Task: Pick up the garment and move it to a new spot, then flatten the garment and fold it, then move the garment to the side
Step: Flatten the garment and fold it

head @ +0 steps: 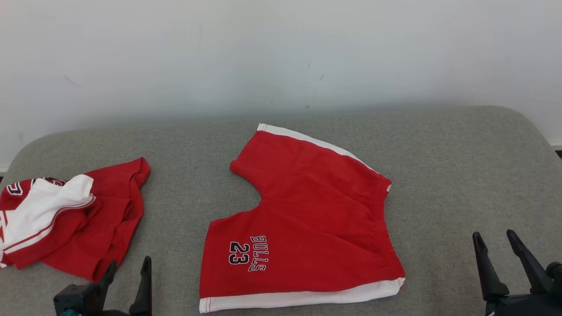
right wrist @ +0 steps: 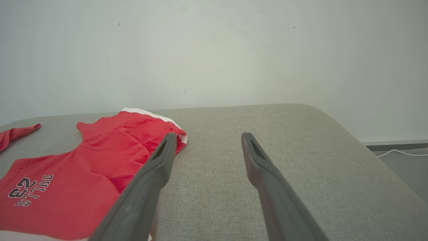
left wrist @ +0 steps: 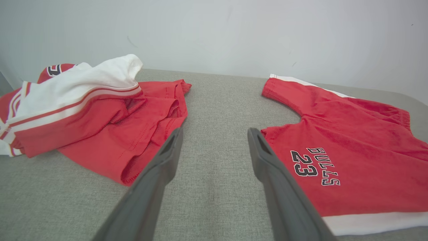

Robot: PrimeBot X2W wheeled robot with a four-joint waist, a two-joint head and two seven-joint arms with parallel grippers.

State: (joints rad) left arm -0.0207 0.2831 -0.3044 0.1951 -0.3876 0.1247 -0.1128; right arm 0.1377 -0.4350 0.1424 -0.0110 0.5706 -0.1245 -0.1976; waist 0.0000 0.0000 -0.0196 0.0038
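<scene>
Head cam: red shorts [head: 303, 219] are lying spread flat at the centre of the grey padded surface [head: 461, 175], waistband pointing to my R, leg openings to my L, with white stripes running along the far and near edges. The "BULLS 23" print [head: 248, 253] is sitting on the near leg, close to the L hem. A red-and-white jersey [head: 70, 215] is lying crumpled at the far L of the surface, well apart from the shorts, with bare fabric showing btwn them. I can't tell which of the two counts as the garment for this run, so I'm logging both. L gripper [head: 129, 261] is hanging low at the near edge, btwn the jersey's near hem and the shorts' near L corner; fingers are standing spread wide w/ nothing btwn them. In L wrist cam one finger is overlapping the shorts' leg hem, but I can't tell if it's touching. R gripper [head: 492, 233] is hanging over bare surface to the R of the waistband, fingers likewise released and empty. A white wall [head: 281, 52] is backing the surface, and a pale cable [right wrist: 398, 152] is trailing on the floor past its R end.
</scene>
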